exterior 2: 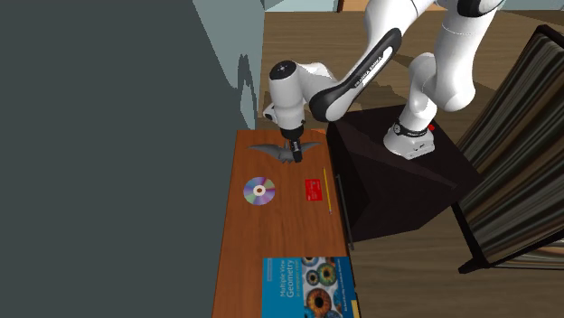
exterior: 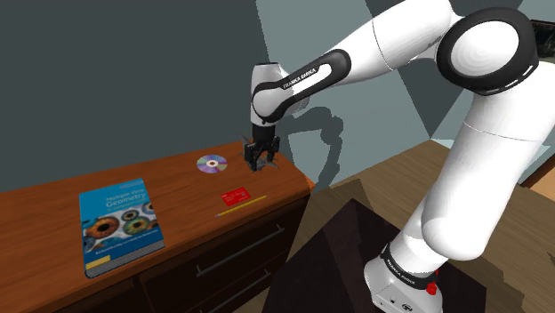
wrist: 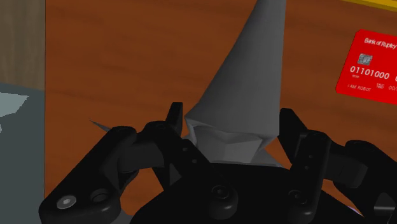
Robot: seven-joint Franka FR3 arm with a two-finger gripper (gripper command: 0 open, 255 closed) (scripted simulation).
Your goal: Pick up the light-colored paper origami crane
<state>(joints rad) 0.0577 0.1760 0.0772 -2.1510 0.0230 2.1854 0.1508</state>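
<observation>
So right up close we've got the claw (wrist: 231, 114) closed partway onto the grey folded crane (wrist: 251, 83). Its body sits between the two black fingers (wrist: 289, 130), one pressed against each side, and a long pointed wing sticks out past the fingertips over the brown wood. We honestly can't tell if the crane is resting on the bench (exterior: 53, 196) or is a hair off it. In the second exterior view we see its wings spread out to both sides of the claw, at the end of the bench closest to the robot's dark stand (exterior 2: 398, 181). Next thing out is a red bank card (wrist: 372, 63) lying flat near the crane, with a thin yellow stick (exterior 2: 331, 194) just beside it along the bench's front edge. A bit further along, on the wall side, there's a shiny CD (exterior 2: 258, 191) lying flat, well apart from the card. Further still, down at the other end, we've got a blue book (exterior: 123, 231) with round eye-like pictures on its cover, also lying flat. Below the bench top in the shoulder view we can see drawer fronts with bar handles, and a plain dark grey wall (exterior: 107, 80) runs behind the whole thing.
</observation>
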